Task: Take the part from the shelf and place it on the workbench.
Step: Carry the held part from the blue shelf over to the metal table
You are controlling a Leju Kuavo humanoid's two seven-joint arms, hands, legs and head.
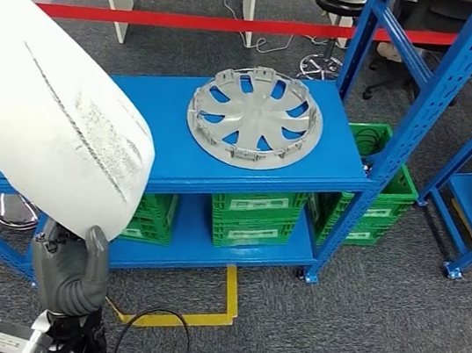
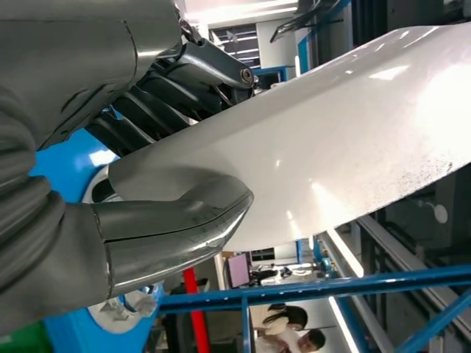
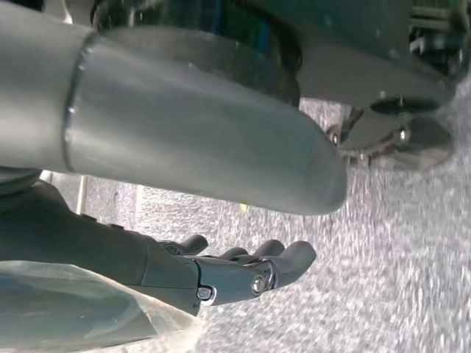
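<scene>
white part lifted in the left hand, workbench step not yet done.

at near left the left hand (image 1: pixel 70 272) pinches the lower edge of the white part (image 1: pixel 49 109), thumb on one face and fingers (image 2: pixel 166 103) on the other, holding it up in front of the blue shelf (image 1: pixel 176 154); judging by this, the pick is done and carrying and setting down remain. on the shelf top, to the right, lies a grey hubcap (image 1: pixel 255 117), with green crates (image 1: pixel 254 216) below it and a red tape line (image 1: pixel 243 25) at the far side. the right hand (image 3: pixel 238 268) hangs over the carpet, fingers apart, holding nothing.
</scene>
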